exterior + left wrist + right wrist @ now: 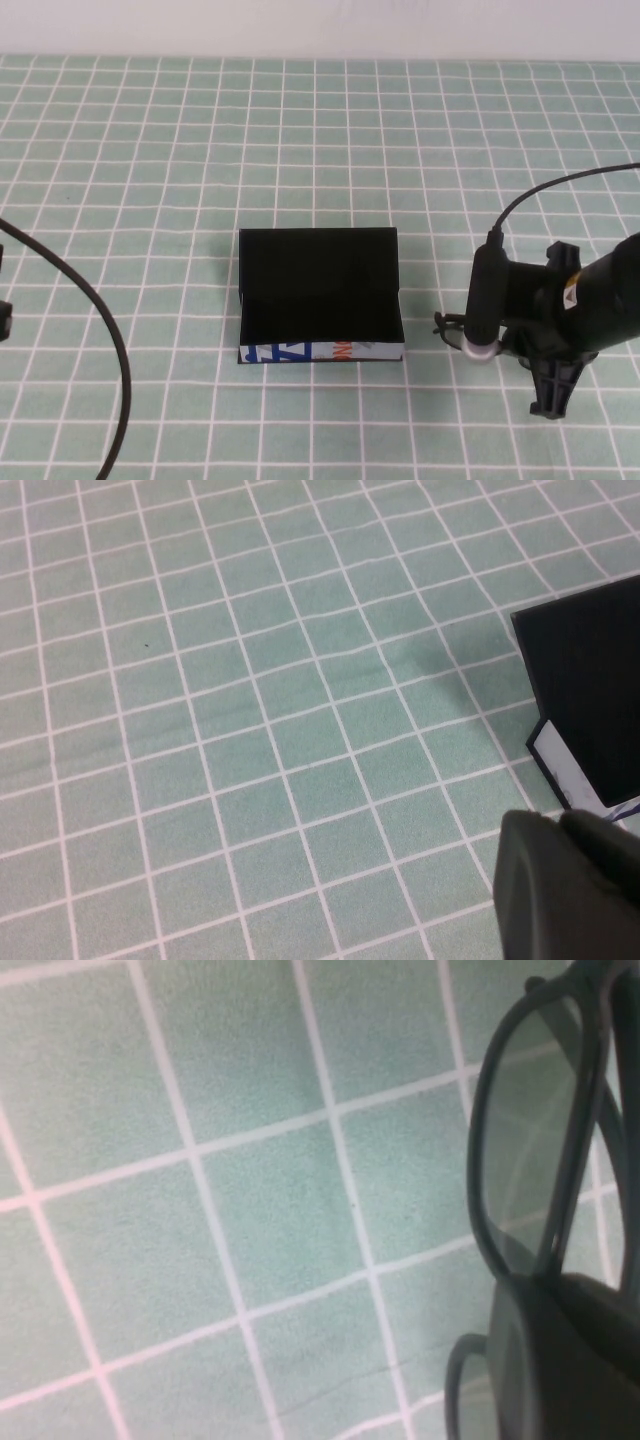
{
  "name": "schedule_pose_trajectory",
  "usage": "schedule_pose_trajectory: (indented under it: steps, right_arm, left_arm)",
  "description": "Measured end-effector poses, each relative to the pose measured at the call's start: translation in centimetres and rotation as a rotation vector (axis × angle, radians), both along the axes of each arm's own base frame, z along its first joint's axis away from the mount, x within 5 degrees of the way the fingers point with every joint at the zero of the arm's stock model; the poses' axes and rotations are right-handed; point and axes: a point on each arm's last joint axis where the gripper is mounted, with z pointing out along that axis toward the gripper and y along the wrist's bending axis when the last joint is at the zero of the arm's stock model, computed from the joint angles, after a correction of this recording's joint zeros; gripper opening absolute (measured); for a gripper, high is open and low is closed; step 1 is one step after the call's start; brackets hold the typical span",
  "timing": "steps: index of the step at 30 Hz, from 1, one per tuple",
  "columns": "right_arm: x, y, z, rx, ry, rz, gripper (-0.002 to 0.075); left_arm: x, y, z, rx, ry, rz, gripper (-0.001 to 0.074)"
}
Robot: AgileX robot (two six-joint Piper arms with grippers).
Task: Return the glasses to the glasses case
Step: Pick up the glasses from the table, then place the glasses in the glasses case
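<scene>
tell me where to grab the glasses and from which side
Grip the glasses by the thin frame edge, from above: they are held low over the cloth just right of the open glasses case, so only the rim offers a pinch. The right gripper is already shut there; the left gripper stays off to the left.

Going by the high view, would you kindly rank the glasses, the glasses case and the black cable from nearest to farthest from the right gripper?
Measured from the right gripper, shut on the glasses; the left gripper shows only in its wrist view.
1. glasses: in its grip.
2. glasses case: centre, on the gripper's left.
3. black cable: far left.
</scene>
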Motion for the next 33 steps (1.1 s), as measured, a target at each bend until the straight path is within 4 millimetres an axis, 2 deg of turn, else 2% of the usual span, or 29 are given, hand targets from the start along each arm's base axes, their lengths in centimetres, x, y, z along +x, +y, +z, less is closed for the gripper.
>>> schedule_pose_trajectory:
  steps: [6,13,18,20,25,33]
  right_arm:
    - [-0.3,0.9,2.3,0.09,0.034,0.048,0.0]
    - [0.9,3.8,8.3,0.295,0.07,0.147,0.0]
    - [1.5,6.1,10.5,0.305,0.112,0.245,0.0]
    - [1.8,7.3,10.6,0.286,0.139,0.288,0.0]
    - [3.1,9.5,9.4,0.231,0.201,0.345,0.0]
    - [5.9,11.3,7.3,0.196,0.25,0.354,-0.0001]
  left_arm:
    - [0.0,0.0,0.0,0.0,0.002,0.0,-0.0003]
    - [-0.1,-0.3,0.0,0.001,0.006,-0.022,-0.0002]
    - [-0.2,-0.3,-0.1,0.002,0.011,-0.025,-0.0002]
    - [-0.2,-0.3,-0.1,0.003,0.013,-0.026,-0.0002]
    - [-0.2,-0.3,-0.1,0.01,0.018,-0.028,-0.0002]
    - [-0.3,-0.3,-0.2,0.013,0.032,-0.03,-0.0002]
